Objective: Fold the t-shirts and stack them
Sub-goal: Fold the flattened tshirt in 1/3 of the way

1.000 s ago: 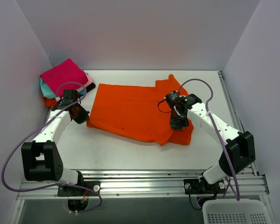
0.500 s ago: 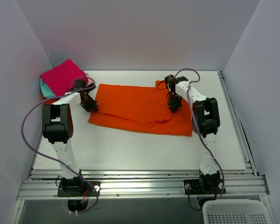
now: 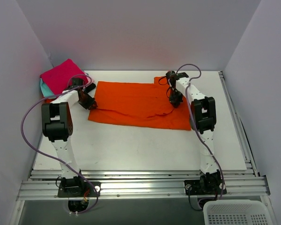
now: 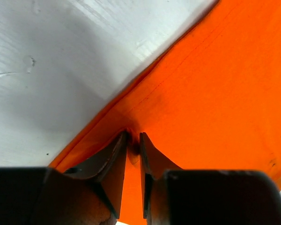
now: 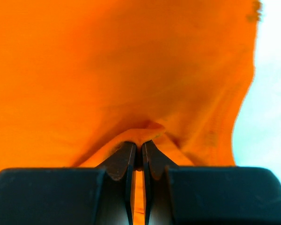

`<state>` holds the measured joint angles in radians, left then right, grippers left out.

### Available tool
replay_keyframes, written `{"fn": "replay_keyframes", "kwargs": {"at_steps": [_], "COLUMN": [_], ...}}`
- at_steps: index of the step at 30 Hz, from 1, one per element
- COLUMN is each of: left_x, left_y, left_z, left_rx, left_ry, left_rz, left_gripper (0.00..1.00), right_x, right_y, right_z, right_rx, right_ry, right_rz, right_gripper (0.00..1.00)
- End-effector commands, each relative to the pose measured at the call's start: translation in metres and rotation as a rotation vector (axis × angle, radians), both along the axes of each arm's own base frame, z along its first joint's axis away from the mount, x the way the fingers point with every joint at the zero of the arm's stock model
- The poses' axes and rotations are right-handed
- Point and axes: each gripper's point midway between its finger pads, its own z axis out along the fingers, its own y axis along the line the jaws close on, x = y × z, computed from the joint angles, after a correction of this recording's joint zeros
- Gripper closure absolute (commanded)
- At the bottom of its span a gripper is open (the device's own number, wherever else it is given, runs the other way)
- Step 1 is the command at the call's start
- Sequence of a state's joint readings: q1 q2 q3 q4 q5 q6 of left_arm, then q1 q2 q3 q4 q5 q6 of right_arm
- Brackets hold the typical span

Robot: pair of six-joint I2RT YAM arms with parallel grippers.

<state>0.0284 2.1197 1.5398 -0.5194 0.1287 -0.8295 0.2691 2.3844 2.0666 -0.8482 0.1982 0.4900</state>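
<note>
- left gripper [image 4: 134, 142] slightly open at the left edge of the orange t-shirt [image 3: 131, 105].
- right gripper [image 5: 141, 149] clenched on a raised fold near the shirt's right end.
- folded stack [image 3: 61, 77], magenta on top, lies just left of the shirt.

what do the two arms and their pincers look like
The left arm and the right arm both have white tubular links joined by boxy black joint housings. A thin lilac cable loops loosely beside each. The left pincer and right pincer each have two matte black, wedge-shaped fingers tapering to narrow tips.
</note>
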Motion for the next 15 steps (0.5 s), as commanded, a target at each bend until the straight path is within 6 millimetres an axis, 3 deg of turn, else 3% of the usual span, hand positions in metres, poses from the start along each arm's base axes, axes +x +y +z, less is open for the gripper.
{"fn": "replay_keyframes", "kwargs": {"at_steps": [1,5,7,8,10,11,12,15], "left_x": [-0.003,-0.004,-0.007,-0.008,-0.010,-0.011,-0.011,-0.011], "left_y": [0.024,0.028,0.031,0.033,0.033,0.035,0.034,0.034], "left_z": [0.001,0.002,0.000,0.000,0.001,0.003,0.004,0.014], "left_rx": [0.041,0.044,0.053,0.053,0.054,0.053,0.052,0.053], "left_ry": [0.018,0.020,0.040,0.048,0.054,0.053,0.052,0.037], "left_rz": [0.056,0.067,0.086,0.096,0.110,0.118,0.119,0.124], "left_gripper": [0.74,0.69,0.65,0.64,0.60,0.54,0.49,0.30], "right_x": [-0.007,-0.008,-0.008,-0.008,-0.004,-0.002,-0.001,0.004], "right_y": [-0.025,-0.032,-0.036,-0.036,-0.036,-0.037,-0.036,-0.035], "right_z": [0.017,0.014,0.013,0.012,0.012,0.011,0.011,0.015], "right_rx": [-0.071,-0.081,-0.091,-0.091,-0.090,-0.094,-0.093,-0.094], "right_ry": [0.007,0.009,0.012,0.012,0.000,-0.003,-0.008,-0.019], "right_rz": [-0.056,-0.084,-0.100,-0.104,-0.109,-0.111,-0.112,-0.116], "right_gripper": [1.00,0.99,0.91,0.70,0.44,0.24,0.18,0.15]}}
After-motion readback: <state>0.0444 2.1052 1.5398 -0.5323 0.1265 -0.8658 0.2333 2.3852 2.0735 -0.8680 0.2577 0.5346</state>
